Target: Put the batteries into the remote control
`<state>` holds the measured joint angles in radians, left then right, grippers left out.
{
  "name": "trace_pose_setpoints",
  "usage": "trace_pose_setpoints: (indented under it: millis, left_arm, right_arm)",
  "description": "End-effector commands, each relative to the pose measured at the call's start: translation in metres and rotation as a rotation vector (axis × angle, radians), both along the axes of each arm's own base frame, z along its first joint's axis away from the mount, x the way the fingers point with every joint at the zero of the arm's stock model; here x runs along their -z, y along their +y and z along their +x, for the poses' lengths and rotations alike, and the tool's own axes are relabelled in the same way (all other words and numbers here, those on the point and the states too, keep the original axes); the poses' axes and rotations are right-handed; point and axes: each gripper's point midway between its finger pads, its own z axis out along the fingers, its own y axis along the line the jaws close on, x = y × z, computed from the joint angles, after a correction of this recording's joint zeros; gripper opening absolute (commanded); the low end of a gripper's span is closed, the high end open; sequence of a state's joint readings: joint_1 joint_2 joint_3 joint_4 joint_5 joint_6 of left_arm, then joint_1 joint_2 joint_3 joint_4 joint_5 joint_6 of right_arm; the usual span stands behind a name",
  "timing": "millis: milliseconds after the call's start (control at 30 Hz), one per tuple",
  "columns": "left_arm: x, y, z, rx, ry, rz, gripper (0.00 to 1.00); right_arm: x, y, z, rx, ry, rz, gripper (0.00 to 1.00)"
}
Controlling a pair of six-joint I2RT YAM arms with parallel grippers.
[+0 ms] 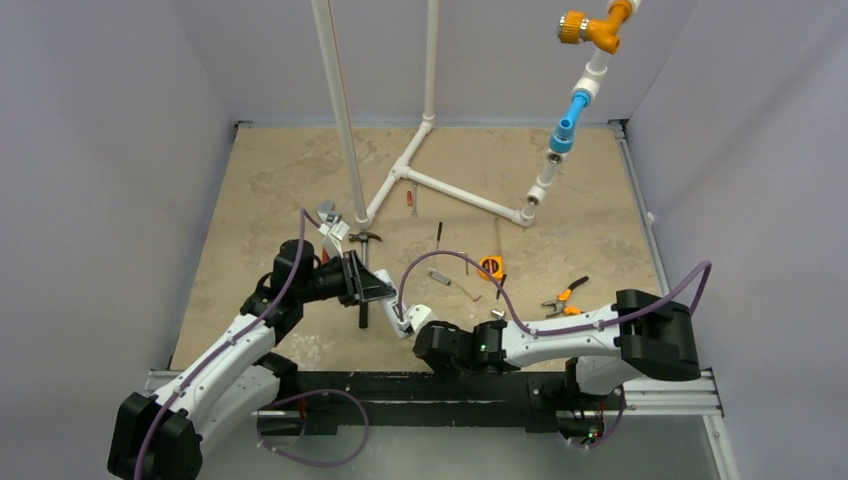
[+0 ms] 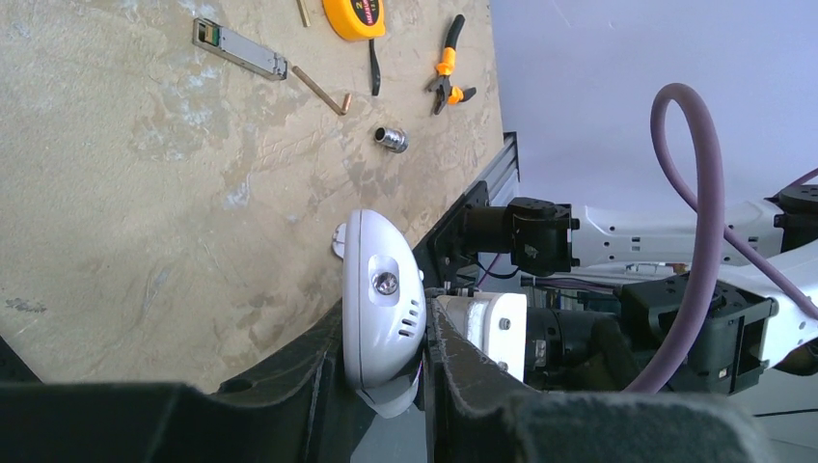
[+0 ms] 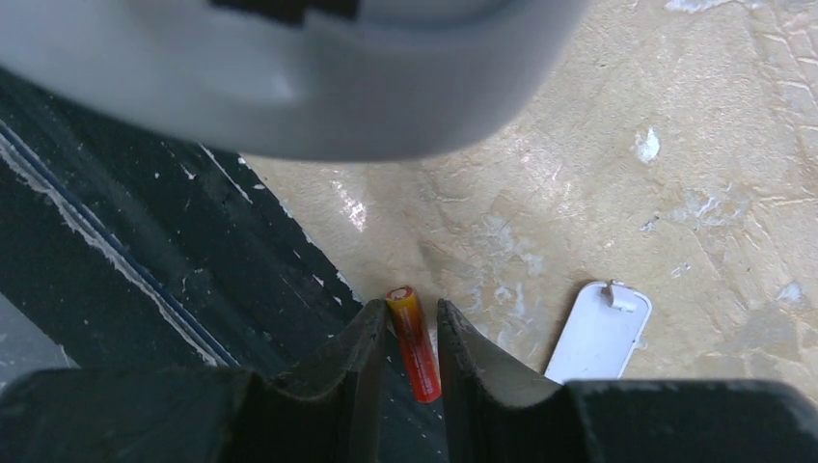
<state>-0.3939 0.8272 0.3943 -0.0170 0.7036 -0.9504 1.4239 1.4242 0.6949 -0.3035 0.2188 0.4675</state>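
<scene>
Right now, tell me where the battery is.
Right wrist view, bottom centre: the battery sits between the fingers of the right claw, with the white battery cover on the table to its right.

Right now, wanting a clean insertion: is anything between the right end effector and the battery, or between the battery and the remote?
Nothing visible. The battery sits between the right end effector's fingers; the remote control, clamped in the left end effector, hangs close ahead with only air between. The white cover lies aside.

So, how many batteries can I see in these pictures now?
1. The battery sits between the fingers of the right gripper. Others may be hidden.
</scene>
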Motion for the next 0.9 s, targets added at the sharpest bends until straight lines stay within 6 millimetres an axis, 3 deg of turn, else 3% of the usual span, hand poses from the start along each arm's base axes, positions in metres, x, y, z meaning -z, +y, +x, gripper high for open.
trace_pose_setpoints:
  millis: [0,467,667,867]
  left_arm:
    - [-0.011,-0.002,0.002,0.014,-0.046,-0.033,0.00]
    - [-0.012,-0.003,0.003,0.014,-0.049,-0.034,0.00]
    - [-0.009,-0.003,0.005,0.012,-0.039,-0.030,0.00]
    - [-0.010,-0.004,0.006,0.013,-0.038,-0.033,0.00]
  right_arm:
    - [0.018,-0.024,-0.006,0.071,0.012,-0.138,0.24]
    - [0.013,-0.039,0.005,0.210,-0.039,-0.170,0.03]
    - [-0.002,-0.026,0.019,0.270,-0.080,-0.017,0.00]
    - [0.007,-0.018,0.035,0.297,-0.103,-0.087,0.00]
